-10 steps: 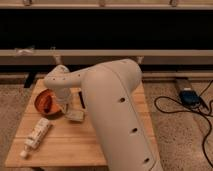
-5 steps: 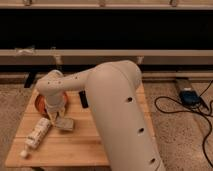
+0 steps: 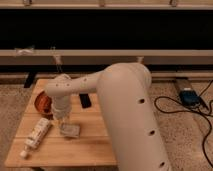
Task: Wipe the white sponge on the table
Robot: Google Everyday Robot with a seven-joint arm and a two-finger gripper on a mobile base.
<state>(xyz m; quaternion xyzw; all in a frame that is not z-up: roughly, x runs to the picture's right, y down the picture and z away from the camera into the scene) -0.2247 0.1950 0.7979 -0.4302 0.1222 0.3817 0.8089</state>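
Observation:
The white sponge [image 3: 70, 130] is held over the light wooden table [image 3: 95, 145], left of centre. My gripper [image 3: 63, 121] comes down from the arm's wrist onto the sponge's back left edge, shut on it and holding it above the tabletop. The big white arm [image 3: 125, 110] fills the middle of the view and hides the table's right part.
A white labelled bottle [image 3: 37, 135] lies just left of the sponge. A reddish-brown bowl [image 3: 42, 103] stands at the back left. A small black device [image 3: 85, 100] lies behind the sponge. A blue box and cables [image 3: 189, 97] are on the floor at right.
The gripper and the sponge have moved together across the table, first left and toward the front, then a little further toward the front edge. The bottle, bowl and black device have stayed put.

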